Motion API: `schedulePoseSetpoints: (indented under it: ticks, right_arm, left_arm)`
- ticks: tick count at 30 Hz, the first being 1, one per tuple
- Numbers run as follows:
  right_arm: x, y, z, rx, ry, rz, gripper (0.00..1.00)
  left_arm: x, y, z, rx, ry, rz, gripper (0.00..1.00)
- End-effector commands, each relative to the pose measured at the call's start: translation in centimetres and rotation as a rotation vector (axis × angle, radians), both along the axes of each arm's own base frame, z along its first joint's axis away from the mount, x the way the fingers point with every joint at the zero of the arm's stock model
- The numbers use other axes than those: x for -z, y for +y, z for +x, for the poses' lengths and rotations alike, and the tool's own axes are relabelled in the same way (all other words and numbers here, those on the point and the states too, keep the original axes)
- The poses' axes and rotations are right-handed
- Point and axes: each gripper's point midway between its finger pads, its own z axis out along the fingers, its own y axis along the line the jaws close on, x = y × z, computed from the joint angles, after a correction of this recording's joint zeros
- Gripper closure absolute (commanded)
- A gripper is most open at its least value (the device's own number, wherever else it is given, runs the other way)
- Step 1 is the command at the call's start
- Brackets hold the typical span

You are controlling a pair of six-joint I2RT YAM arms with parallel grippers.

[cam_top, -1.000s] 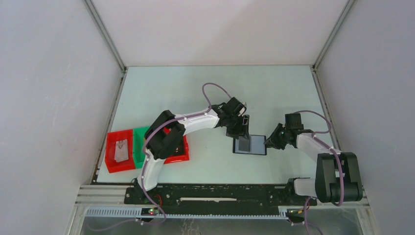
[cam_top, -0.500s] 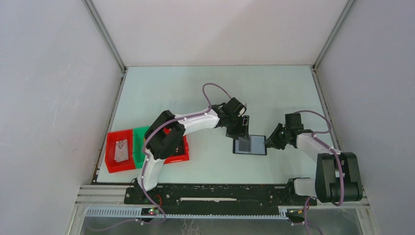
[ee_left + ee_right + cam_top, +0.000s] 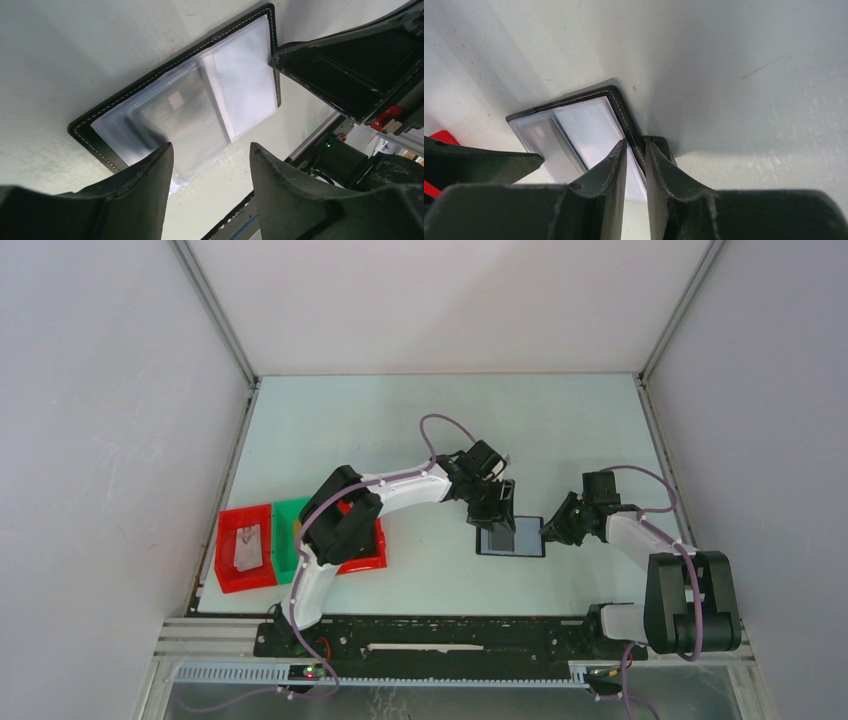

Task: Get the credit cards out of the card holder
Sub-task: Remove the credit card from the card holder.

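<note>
- Top external view: the card holder lies opened flat on the table, right of centre and between the two arms.
- The left fingers hang over the holder's far left part, while the right fingers meet its right edge.
- Well apart to the left, a red tray and a green tray sit side by side, partly under the left arm. The red one holds a pale flat object too small to identify.
- Left wrist view: the left fingers stand apart and grip nothing. One is on each side of the near edge of the clear sleeves.
- The card holder shows its black stitched border around those sleeves. A grey card with a small pale square on it sits inside the left sleeve, and the sleeve beside it looks pale and blank.
- The right fingers touch the holder's border about midway along its right edge.
- Right wrist view: the right fingers are closed almost together, pinching the card holder by its black stitched edge, which runs into the narrow gap between them.
- The holder lies flat on the table, and the grey card shows in the sleeve farther from these fingers.
- One of the left fingers reaches in from the left, just beside that sleeve.
</note>
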Motion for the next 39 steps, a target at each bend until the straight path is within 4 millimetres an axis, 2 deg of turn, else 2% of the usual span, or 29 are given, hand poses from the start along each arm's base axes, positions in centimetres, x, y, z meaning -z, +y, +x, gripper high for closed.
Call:
schedulePoseSetpoints:
  ticks: [1, 5, 8, 14, 22, 39]
  right_arm:
    - [0.7, 0.5, -0.9, -0.019, 0.031, 0.012, 0.71]
    - [0.7, 0.5, -0.9, -0.021, 0.031, 0.011, 0.71]
    - [0.7, 0.5, -0.9, -0.021, 0.031, 0.011, 0.71]
    - [0.7, 0.5, -0.8, -0.021, 0.029, 0.011, 0.71]
    - [0.7, 0.5, -0.9, -0.022, 0.029, 0.011, 0.71]
    - [0.7, 0.5, -0.8, -0.019, 0.028, 0.011, 0.71]
  left_arm:
    - [-2.5, -2.2, 0.3, 0.01, -0.024, -0.1, 0.37]
    - [-3.6, -2.1, 0.8, -0.013, -0.062, -0.11, 0.37]
    - [-3.8, -0.7, 1.8, -0.064, -0.125, -0.052, 0.37]
    - [-2.8, 0.9, 2.1, -0.094, -0.14, 0.042, 0.36]
    - [-1.3, 1.2, 2.1, -0.094, -0.124, 0.085, 0.37]
    - [-1.2, 0.4, 1.7, -0.067, -0.099, 0.05, 0.37]
